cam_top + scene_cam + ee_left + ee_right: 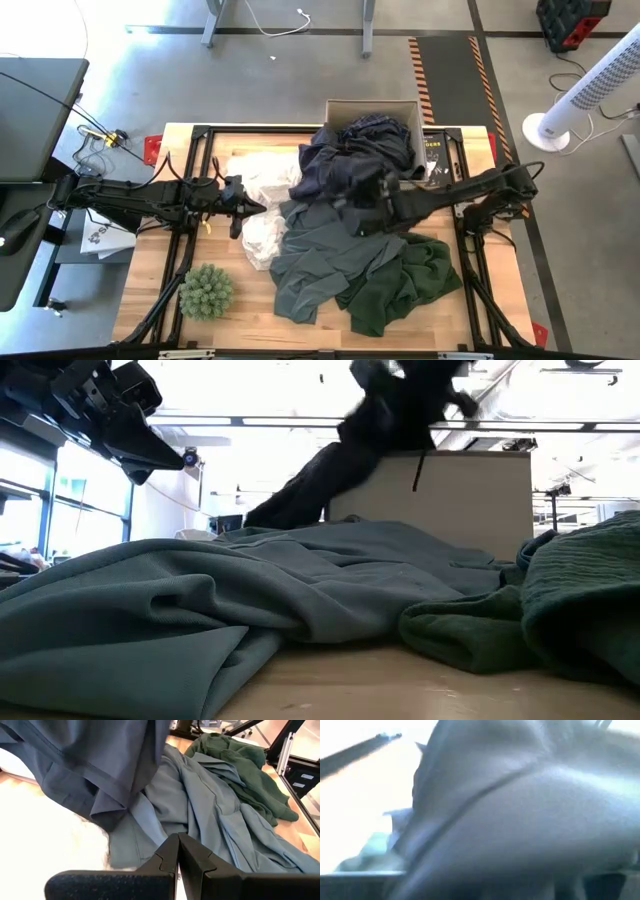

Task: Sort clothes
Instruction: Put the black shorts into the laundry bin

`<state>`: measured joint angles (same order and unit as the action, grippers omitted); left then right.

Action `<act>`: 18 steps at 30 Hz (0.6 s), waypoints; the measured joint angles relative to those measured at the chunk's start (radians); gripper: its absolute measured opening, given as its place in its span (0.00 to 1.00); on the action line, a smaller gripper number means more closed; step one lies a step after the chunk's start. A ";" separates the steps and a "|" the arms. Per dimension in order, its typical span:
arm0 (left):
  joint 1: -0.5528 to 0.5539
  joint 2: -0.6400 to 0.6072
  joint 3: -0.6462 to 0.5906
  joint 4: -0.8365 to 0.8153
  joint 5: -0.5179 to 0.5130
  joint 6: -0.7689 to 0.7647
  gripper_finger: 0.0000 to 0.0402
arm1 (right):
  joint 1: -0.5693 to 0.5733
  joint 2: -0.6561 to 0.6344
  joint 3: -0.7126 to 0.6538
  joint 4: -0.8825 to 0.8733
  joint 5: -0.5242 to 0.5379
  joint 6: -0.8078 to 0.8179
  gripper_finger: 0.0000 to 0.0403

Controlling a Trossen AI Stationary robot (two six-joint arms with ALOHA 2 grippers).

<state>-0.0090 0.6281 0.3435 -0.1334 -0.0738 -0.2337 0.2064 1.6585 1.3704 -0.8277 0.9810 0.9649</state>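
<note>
Nearest the table-level camera lies the crumpled grey fabric garment (180,630), spread over the front of the wooden table (150,300), with the thick dark green fabric garment (560,610) bunched just beside it, the two touching along their edges. A small spiky green plant-like ball (206,291) sits apart near the front corner on the left arm's side.

Farther back, the left gripper (178,851) hangs over the large white fabric garment (262,185) with its fingers pressed together, holding nothing. The right gripper (372,208) is buried in the dark navy-black fabric garment (350,165), which it lifts so that the cloth trails from the table up toward the open cardboard box (370,112) at the back edge; the fingers stand part-spread around the bunched cloth (its wrist camera sees mostly fabric). A dark patterned cloth already lies in the box, perhaps the plaid shirt, though that cannot be told for sure.

The risk, as I judge it: the hanging tail of the dark garment overlaps the grey one, so it could drag that along, or snag on the box rim and slip from the grip.
</note>
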 joint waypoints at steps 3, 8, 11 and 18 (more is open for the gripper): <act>0.000 0.000 0.000 0.005 -0.002 0.000 0.02 | -0.051 0.000 0.151 -0.064 0.110 -0.157 0.36; 0.000 0.000 0.000 0.005 -0.002 0.003 0.02 | -0.245 -0.004 0.285 -0.191 -0.045 -0.258 0.36; 0.000 0.000 0.000 0.005 -0.002 0.003 0.02 | -0.401 0.008 0.249 -0.211 -0.263 -0.274 0.36; 0.000 0.000 0.000 0.003 0.003 0.002 0.02 | -0.661 0.081 -0.077 0.002 -0.753 -0.316 0.36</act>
<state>-0.0093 0.6281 0.3431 -0.1303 -0.0708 -0.2314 -0.4549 1.7396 1.2938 -0.8255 0.2283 0.6492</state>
